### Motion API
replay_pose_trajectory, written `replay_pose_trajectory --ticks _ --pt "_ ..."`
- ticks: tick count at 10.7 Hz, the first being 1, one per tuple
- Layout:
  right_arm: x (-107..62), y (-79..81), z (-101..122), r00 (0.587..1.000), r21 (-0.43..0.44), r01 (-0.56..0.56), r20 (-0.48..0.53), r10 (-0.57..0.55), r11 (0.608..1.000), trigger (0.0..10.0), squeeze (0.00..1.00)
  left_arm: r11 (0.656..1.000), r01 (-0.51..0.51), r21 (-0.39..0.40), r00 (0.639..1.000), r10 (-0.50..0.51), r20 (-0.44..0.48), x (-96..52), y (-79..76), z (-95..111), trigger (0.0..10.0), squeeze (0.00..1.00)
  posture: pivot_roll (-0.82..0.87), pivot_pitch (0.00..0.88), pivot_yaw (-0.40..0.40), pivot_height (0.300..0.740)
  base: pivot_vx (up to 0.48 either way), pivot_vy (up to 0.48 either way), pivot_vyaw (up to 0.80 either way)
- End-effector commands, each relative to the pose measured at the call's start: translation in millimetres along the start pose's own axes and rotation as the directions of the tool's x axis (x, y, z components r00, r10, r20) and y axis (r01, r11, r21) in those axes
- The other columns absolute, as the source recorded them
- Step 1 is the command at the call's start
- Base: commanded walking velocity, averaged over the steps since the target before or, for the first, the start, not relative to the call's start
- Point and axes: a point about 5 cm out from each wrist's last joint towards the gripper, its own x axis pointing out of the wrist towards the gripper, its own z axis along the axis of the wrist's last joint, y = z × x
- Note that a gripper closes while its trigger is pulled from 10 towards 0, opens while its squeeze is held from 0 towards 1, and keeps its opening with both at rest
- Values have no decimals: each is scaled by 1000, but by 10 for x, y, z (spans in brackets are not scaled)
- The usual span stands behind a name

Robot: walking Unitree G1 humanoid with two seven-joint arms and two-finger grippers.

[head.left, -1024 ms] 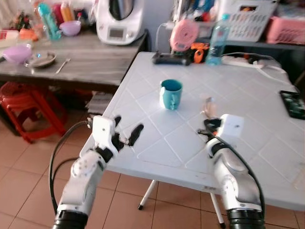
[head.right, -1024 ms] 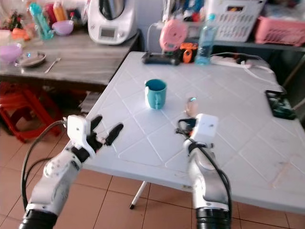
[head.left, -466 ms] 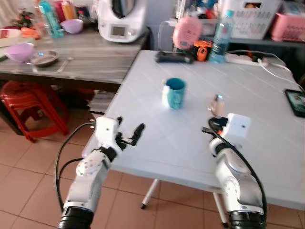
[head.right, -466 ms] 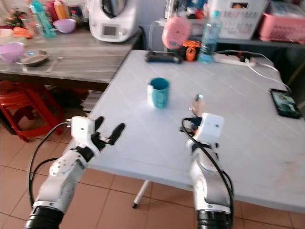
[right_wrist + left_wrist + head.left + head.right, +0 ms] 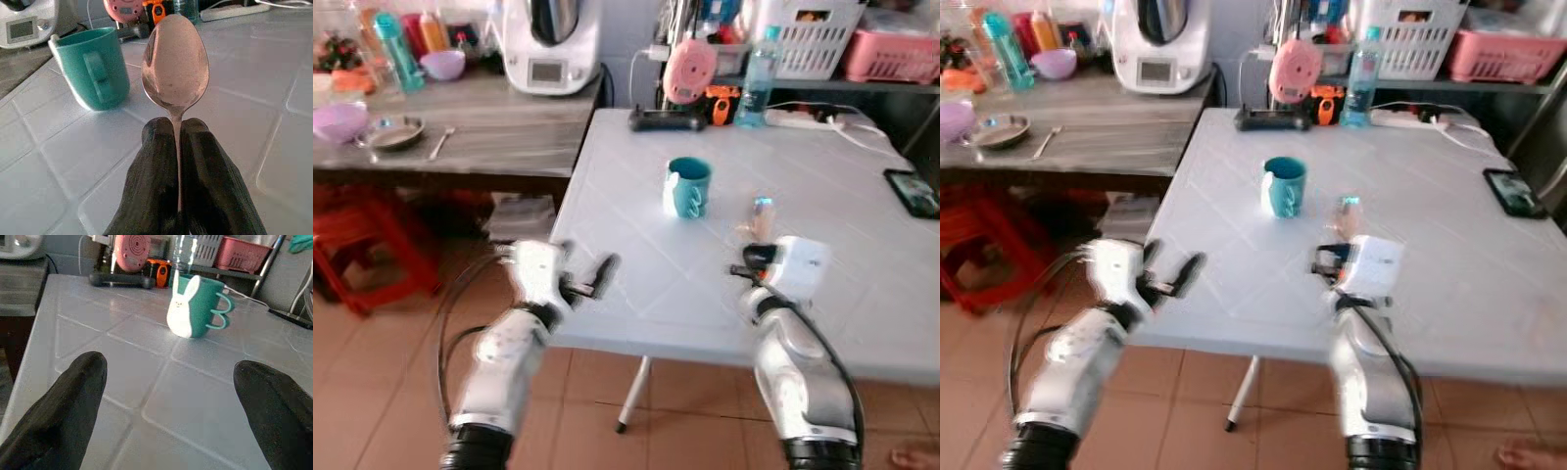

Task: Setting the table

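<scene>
Left pincer (image 5: pixel 168 396) spread, right pincer (image 5: pixel 177 128) seemingly clamped.

A water bottle (image 5: pixel 760 74), pink fan (image 5: pixel 690 70) and power strip (image 5: pixel 800 119) line the counter's far edge, a phone (image 5: pixel 913 193) lying at its right.

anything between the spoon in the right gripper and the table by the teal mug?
Nothing visible. The right gripper holds the spoon above bare white table; the teal mug stands ahead and to its left, not in the path.
</scene>
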Motion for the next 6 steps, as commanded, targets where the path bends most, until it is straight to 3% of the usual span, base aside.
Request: replay_pose_trajectory --ticks 1,6 --pt "5 98 73 999 7 -33 33 33 999 10000 0 999 -26 25 1000 26 3 -11 82 38 10000 0 -10 0 26 740 0 442 0" --pt "10 117 84 998 2 -42 43 42 999 10000 0 999 -36 22 999 35 15 24 80 59 10000 0 -10 0 30 740 0 454 0"
